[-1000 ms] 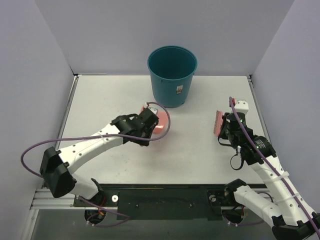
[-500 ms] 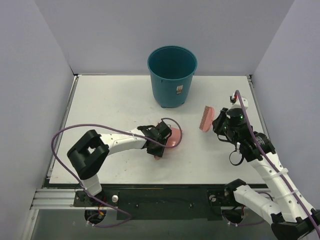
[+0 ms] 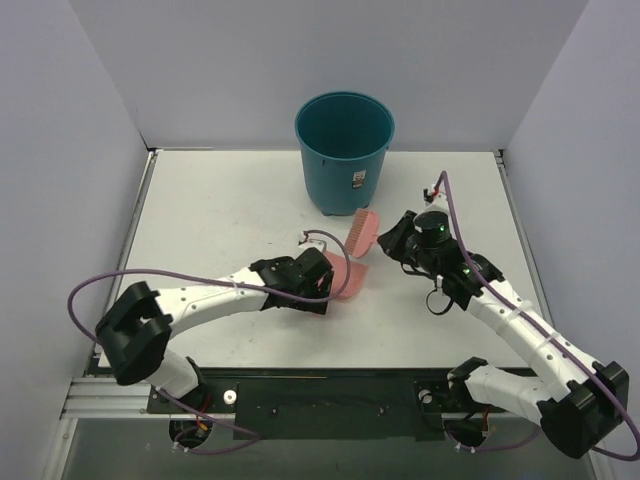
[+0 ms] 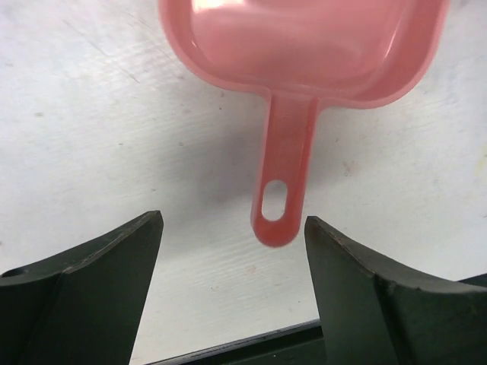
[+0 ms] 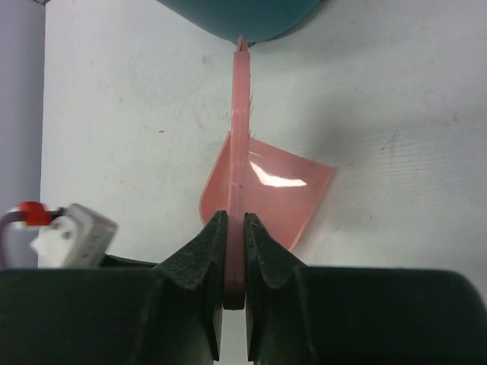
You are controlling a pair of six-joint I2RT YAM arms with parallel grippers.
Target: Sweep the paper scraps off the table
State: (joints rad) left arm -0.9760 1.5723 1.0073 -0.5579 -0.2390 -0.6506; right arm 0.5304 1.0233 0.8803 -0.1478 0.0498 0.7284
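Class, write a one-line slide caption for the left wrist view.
Left gripper, open, above the white table; the handle of the pink dustpan points into the gap, ungrasped.

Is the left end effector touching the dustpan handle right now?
Apart. The left wrist view shows the left end effector open, with bare table visible on both sides between it and the pink dustpan handle.

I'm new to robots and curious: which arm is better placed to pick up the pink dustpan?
Left, probably. The left gripper is open, with the handle of the pink dustpan lying untouched between its fingers. The right gripper is shut on the pink brush, so it is busy.
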